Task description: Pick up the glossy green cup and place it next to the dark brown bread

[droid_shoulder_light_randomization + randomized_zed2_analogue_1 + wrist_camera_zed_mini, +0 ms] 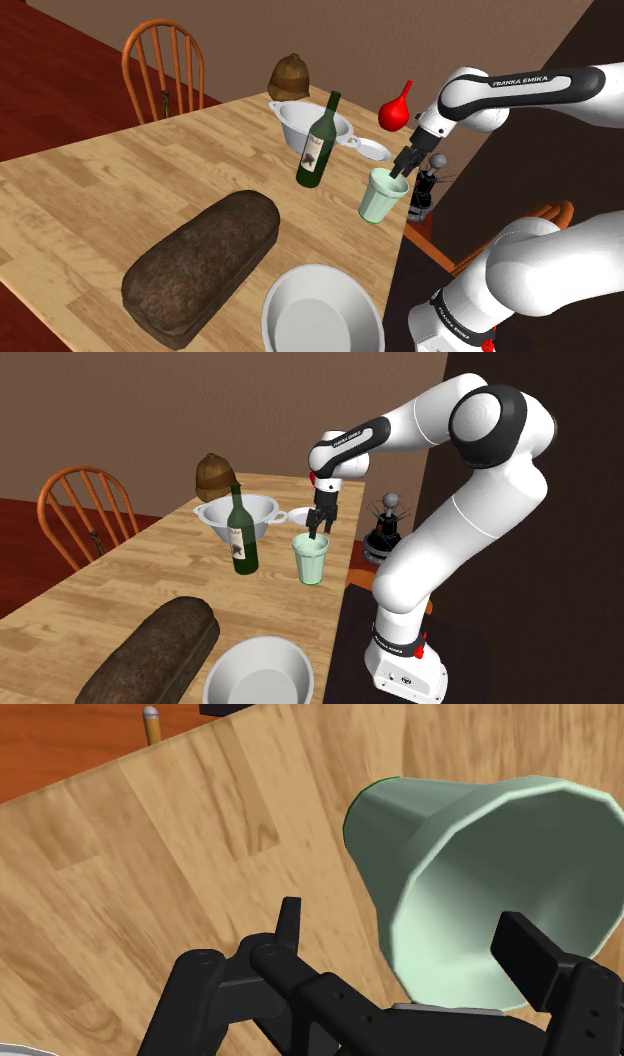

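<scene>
A pale green cup [381,198] stands near the worktop's [120,190] edge, just beside a dark wine bottle [318,145] and well apart from the dark brown bread [205,260]. The black tool [398,172] hangs at the cup's rim, released, with one finger seemingly inside and neither pressing the wall.

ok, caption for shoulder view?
Open claw straddling the rim of the pale green cup, beside the wine bottle; dark brown bread lies nearer the camera.
</scene>
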{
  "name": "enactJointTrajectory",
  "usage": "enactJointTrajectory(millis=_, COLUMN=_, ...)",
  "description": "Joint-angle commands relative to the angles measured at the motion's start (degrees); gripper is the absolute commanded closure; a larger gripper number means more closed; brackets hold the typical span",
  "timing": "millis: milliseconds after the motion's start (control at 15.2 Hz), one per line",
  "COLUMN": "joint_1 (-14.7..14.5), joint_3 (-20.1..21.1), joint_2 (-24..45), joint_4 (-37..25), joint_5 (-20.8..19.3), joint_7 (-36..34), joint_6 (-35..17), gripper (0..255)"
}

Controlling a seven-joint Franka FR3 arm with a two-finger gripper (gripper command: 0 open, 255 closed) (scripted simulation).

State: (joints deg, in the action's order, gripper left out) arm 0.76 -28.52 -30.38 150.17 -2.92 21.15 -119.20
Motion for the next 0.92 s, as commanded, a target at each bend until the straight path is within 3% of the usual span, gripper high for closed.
enactJointTrajectory(millis=0, joint_1=-0.2, joint_3=-0.2, joint_2=0.6, joint_4=1.3, joint_5=0.2, joint_7=0.1, joint_6=-1.8, gripper=0)
enactJointTrajectory(millis=198, joint_1=-0.7, joint_3=-0.6, joint_2=2.1, joint_4=3.1, joint_5=0.6, joint_7=0.5, joint_6=-5.1, gripper=0)
enactJointTrajectory(millis=726, joint_1=-0.7, joint_3=-0.6, joint_2=2.1, joint_4=3.1, joint_5=0.6, joint_7=0.5, joint_6=-5.1, gripper=0)
enactJointTrajectory(millis=792, joint_1=-0.7, joint_3=-0.6, joint_2=2.1, joint_4=3.1, joint_5=0.6, joint_7=0.5, joint_6=-5.1, gripper=255)
enactJointTrajectory(millis=858, joint_1=-0.7, joint_3=-0.6, joint_2=2.1, joint_4=3.1, joint_5=0.6, joint_7=0.5, joint_6=-5.1, gripper=255)
